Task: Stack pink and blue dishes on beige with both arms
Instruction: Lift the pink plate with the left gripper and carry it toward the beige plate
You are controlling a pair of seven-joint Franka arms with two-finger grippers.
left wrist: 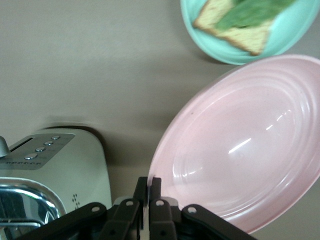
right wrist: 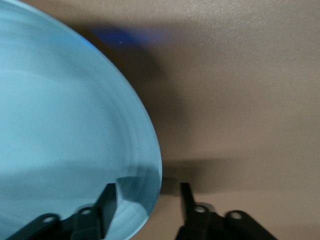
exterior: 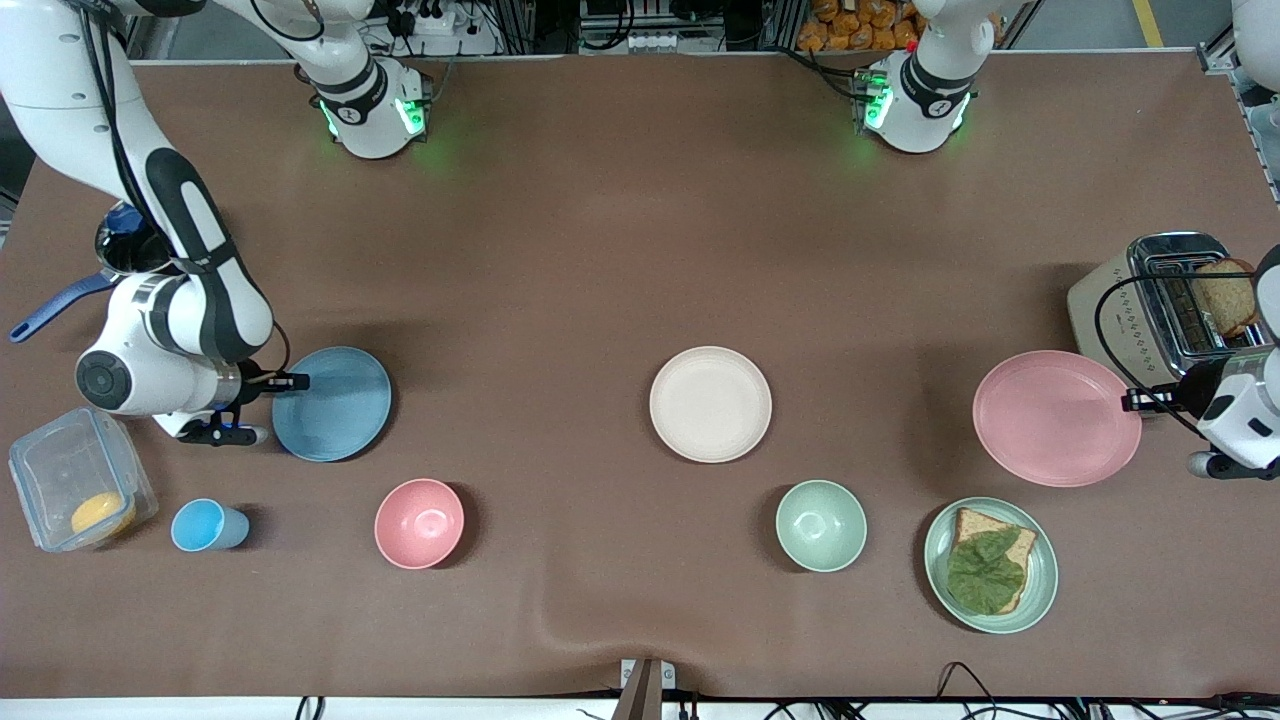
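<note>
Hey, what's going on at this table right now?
Two robot arms are each working on a plate. The left gripper has closed on the rim of the pink plate, which appears lifted beside the toaster. The right gripper straddles the rim of the blue plate, its fingers not yet closed on it. The beige plate sits bare between them, nothing stacked on it yet.

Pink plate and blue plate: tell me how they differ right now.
The pink plate lies at the left arm's end of the table, the blue plate at the right arm's end. The left tool is shut on the pink plate's rim; the right tool is open around the blue plate's rim. Both look round and flat.
</note>
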